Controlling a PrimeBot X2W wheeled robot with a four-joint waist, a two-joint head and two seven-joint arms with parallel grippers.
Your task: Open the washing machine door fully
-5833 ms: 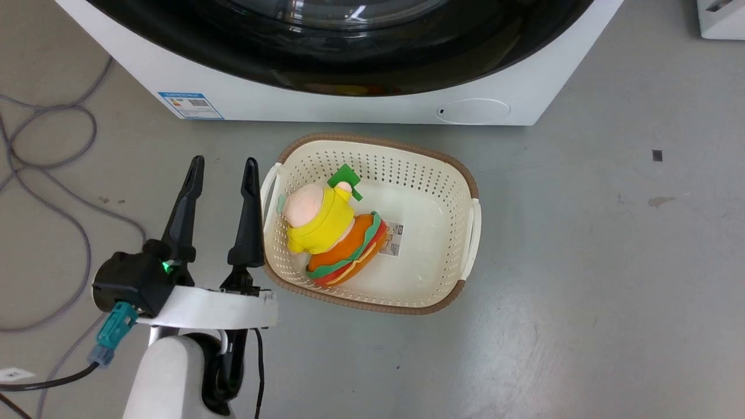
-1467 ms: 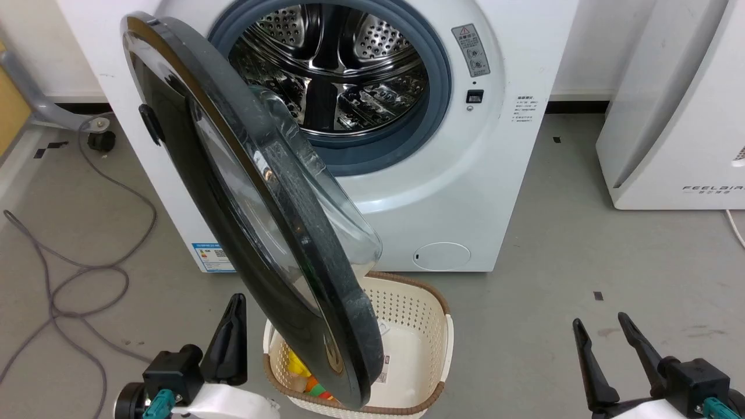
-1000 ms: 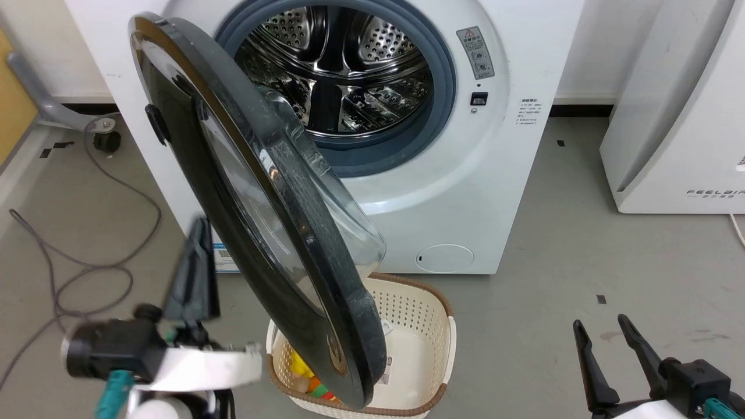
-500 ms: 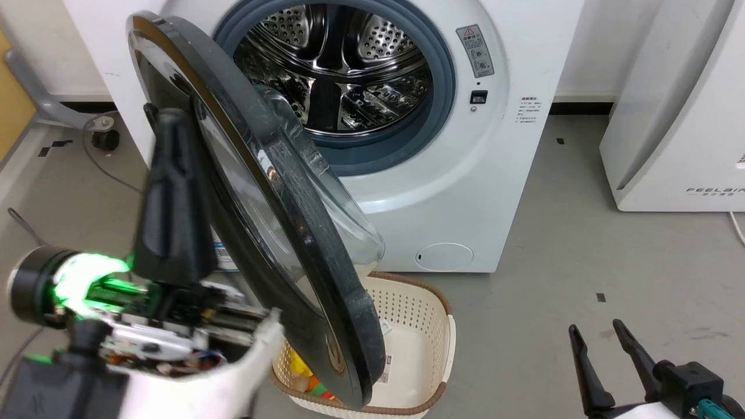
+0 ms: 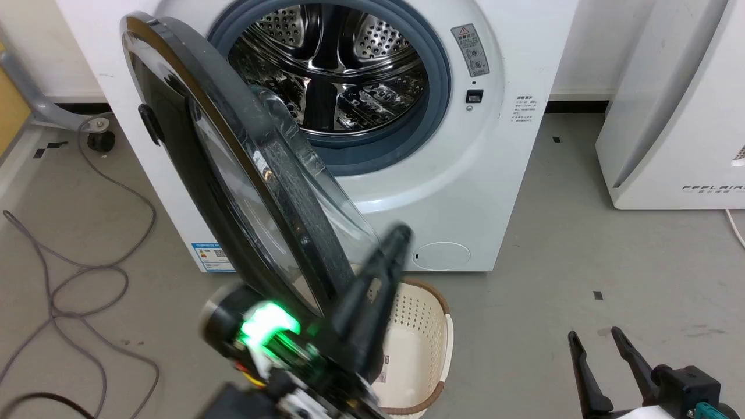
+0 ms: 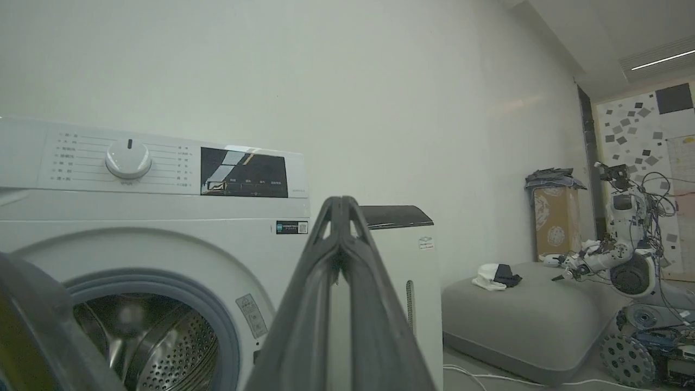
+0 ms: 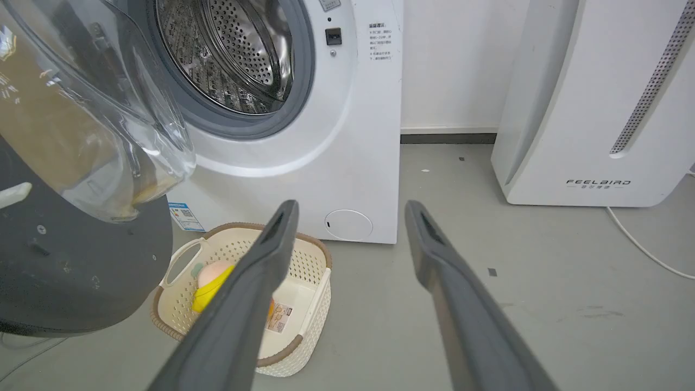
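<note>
Left hand [image 5: 398, 234] closed, beside half-open door [image 5: 192, 163]

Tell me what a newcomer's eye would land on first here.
The big glossy black washing machine door stands partly open at centre-left of the head view, in front of the shiny steel drum. Below it, the blurred left claw, with a green light glowing at its base, crosses in front of the cream basket on the floor.

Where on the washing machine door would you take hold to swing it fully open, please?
Grip the washing machine door by its thin near rim, the free edge. It stands half open, glass bowl facing right, so come from that inner side, where the left hand is.
</note>
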